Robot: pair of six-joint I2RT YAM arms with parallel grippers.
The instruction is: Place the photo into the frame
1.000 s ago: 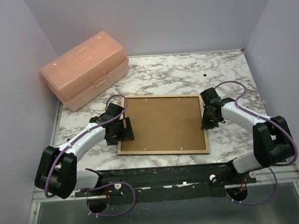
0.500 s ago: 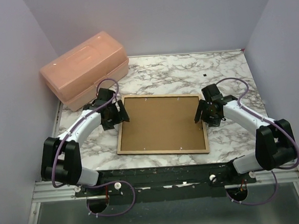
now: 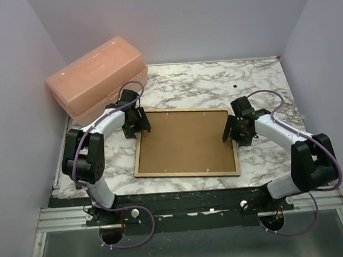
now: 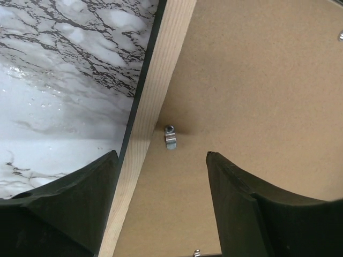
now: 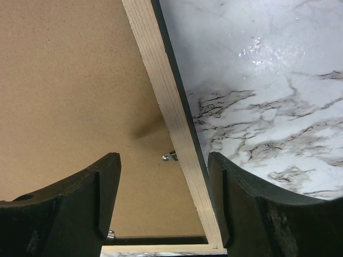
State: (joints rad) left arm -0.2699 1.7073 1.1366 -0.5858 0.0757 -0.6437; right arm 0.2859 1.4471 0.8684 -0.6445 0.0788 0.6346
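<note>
The frame [image 3: 186,173] lies face down on the marble table, its tan wood back up, with a brown backing board [image 3: 185,140] set inside it. The photo is hidden from every view. My left gripper [image 3: 137,122] hovers open at the frame's far left corner. In the left wrist view the left gripper [image 4: 161,158] straddles the wooden rail [image 4: 155,101] just short of a small metal clip [image 4: 170,138]. My right gripper [image 3: 233,133] stands open over the right rail. In the right wrist view the right gripper [image 5: 163,159] spans that rail [image 5: 161,91] and another clip [image 5: 170,157]. Neither holds anything.
A pink translucent plastic box [image 3: 97,79] sits at the back left, close behind the left gripper. Lilac walls close in the table on three sides. Bare marble [image 3: 215,84] lies beyond the frame and to its right [image 5: 268,80].
The left arm swung from the middle of the frame's left rail up to its far left corner, jaws narrowing slightly. The right gripper opened over the right rail and stayed there.
</note>
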